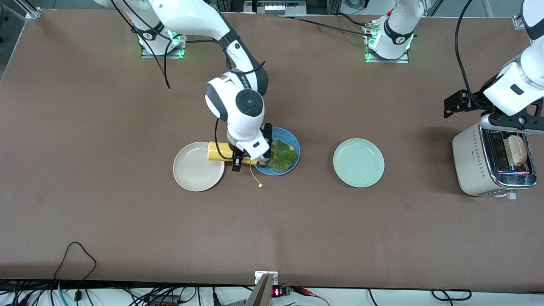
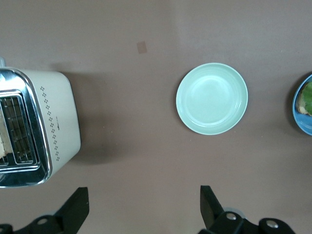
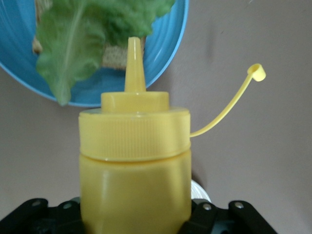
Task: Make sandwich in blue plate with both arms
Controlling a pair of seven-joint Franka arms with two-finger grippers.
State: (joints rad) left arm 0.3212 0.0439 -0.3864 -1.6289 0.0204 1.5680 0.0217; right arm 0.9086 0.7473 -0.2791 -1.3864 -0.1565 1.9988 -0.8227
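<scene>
Sandwich (image 1: 278,156) so far is one bread slice with a lettuce leaf (image 3: 83,34) on top, lying in the blue plate (image 1: 292,142) just ahead of my right fingers (image 1: 244,161). Those fingers are clamped around a yellow sauce bottle (image 3: 135,165), tipped on its side so the nozzle (image 3: 134,66) points at the plate's rim, and its cap (image 3: 257,71) dangles on a thin strap off to one side.

My worry is aim. The nozzle sits over the rim and not yet over the leaf, so a squeeze now would likely put sauce on the plate edge or the worktop (image 1: 127,221). Pressing too hard could flood the leaf or let the smooth bottle slip in my grip. The loose cap could drag through the sauce, and the bottle's tip could nudge the light leaf off the bread.

My left fingers (image 2: 144,209) are spread wide and empty, hovering over bare worktop between the toaster (image 1: 488,165) and the green plate (image 2: 212,98), waiting. The second slice (image 1: 517,149) stands in the toaster slot; it could tear or jam if I pinch it askew. A cream plate (image 1: 198,166) lies under the bottle's base end.
</scene>
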